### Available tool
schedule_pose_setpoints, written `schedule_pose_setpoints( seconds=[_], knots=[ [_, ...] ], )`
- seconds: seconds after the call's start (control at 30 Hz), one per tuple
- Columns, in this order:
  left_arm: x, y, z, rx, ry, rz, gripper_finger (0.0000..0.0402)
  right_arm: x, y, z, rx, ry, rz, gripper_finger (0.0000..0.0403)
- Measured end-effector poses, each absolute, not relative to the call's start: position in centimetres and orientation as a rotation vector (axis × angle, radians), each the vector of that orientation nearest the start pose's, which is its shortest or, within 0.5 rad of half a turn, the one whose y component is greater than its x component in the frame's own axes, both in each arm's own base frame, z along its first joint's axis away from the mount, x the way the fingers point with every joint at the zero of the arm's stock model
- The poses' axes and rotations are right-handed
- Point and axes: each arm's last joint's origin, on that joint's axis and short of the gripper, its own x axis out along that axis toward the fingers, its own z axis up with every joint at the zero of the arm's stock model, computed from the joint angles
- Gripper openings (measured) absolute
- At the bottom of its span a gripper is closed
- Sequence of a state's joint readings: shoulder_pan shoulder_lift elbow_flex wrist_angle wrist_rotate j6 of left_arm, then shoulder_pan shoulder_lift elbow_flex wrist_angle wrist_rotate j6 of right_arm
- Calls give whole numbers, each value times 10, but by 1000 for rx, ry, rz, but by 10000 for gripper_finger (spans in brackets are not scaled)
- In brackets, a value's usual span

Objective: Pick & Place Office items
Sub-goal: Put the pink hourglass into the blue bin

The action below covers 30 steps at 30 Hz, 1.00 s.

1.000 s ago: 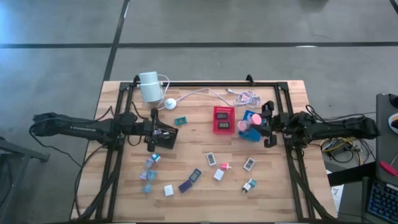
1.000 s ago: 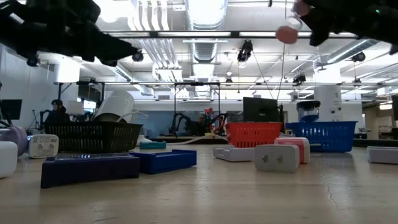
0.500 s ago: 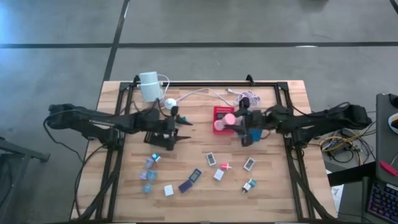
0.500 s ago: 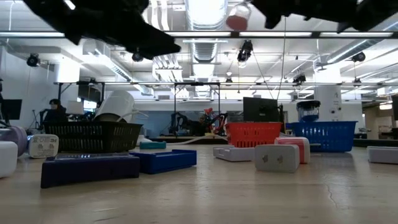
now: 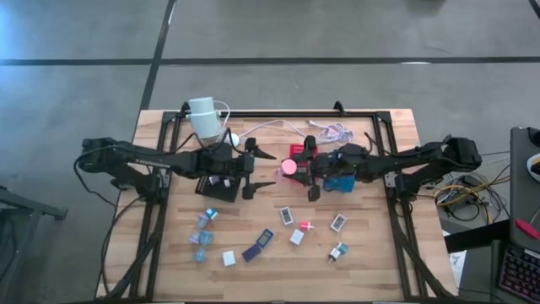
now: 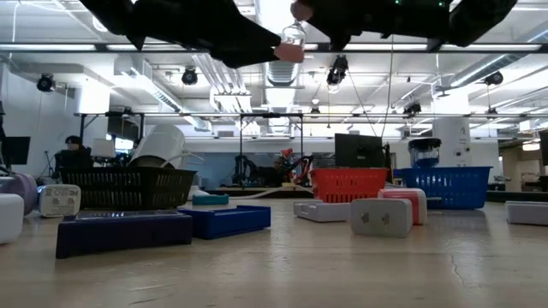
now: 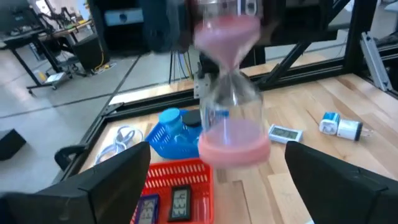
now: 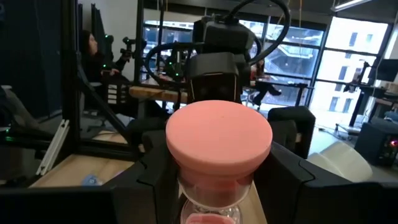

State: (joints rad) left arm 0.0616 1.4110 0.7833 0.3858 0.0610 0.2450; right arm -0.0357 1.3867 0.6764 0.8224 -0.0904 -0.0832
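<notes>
Well, nearest the front edge of the table, the small office items lie scattered on the bare wood — white, teal, pink and purple pieces, none of them touched by either of my arms.

Farther back, over the middle of the table, both my grippers meet in the air. My right gripper reaches in from the right and is clamped on an hourglass with pink caps and pink sand. One dark finger sits on each side of its body, just under the upper cap. From the table-level camera the hourglass hangs high above the wood, well clear of everything on it.

My left gripper comes in from the left, spread wide. Its two fingers stand either side of the hourglass, apart from the glass — not touching it.

Beneath my left arm lies the black tray. The red tray lies below my right gripper, holding two small pieces with displays. The blue tray sits just to its right, under my right arm.

Farthest back, on the left, stands the white cylinder with its cable trailing along the far edge.
</notes>
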Motion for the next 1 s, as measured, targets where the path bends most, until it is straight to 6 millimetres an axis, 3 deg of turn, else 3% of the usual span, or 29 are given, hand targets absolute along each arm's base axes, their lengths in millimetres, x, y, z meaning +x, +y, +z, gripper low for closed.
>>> schedule_pose_setpoints(
  seconds=[0.53, 0.67, 0.83, 1.0],
  knots=[
    [309, 17, 248, 222, 249, -50, 365, 323, -8, 260, -93, -112, 75, 160],
    [308, 17, 245, 217, 279, -53, 314, 326, -8, 260, -94, -106, 75, 160],
    [308, 17, 244, 217, 284, -59, 203, 328, -8, 263, -101, -116, 84, 160],
    [308, 17, 245, 231, 293, -63, 195, 327, -8, 263, -101, -116, 85, 160]
  ],
)
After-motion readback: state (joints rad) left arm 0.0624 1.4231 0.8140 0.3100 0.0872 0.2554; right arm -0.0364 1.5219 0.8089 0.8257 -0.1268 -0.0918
